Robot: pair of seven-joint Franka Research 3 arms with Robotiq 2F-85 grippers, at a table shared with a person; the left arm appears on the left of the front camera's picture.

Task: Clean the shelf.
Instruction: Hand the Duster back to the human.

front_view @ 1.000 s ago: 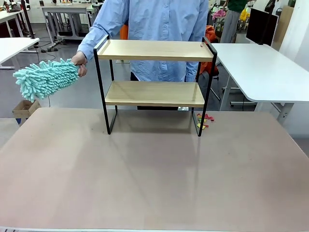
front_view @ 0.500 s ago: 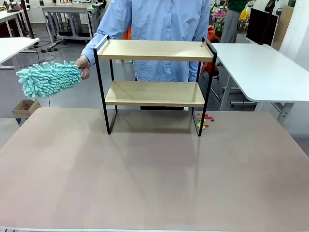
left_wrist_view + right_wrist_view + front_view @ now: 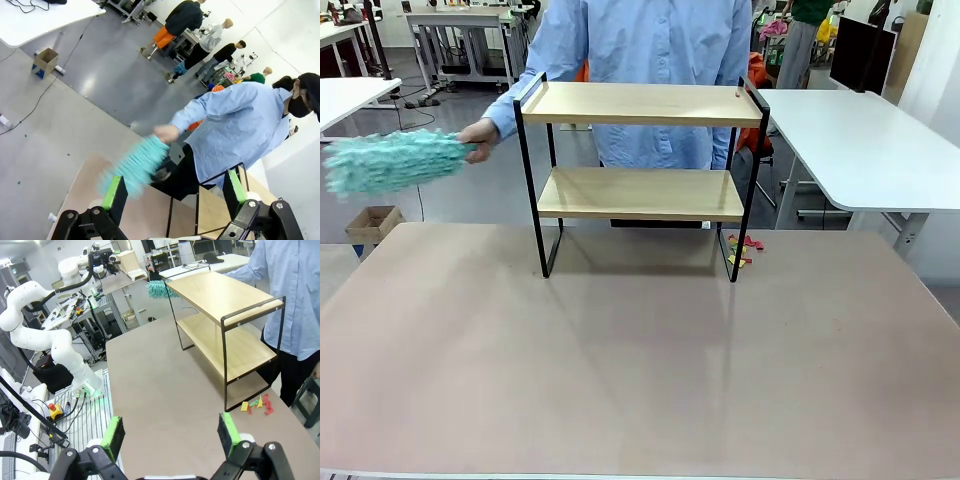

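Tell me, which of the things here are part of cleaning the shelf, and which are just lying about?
Part of the job:
- the shelf, both boards bare
- the teal duster, held in the person's hand off to the shelf's side

Just lying about:
- small coloured scraps on the table by the shelf's foot
- a cardboard box on the floor

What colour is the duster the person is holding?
Teal, a fluffy microfibre duster; the front view shows it best, though motion-blurred.
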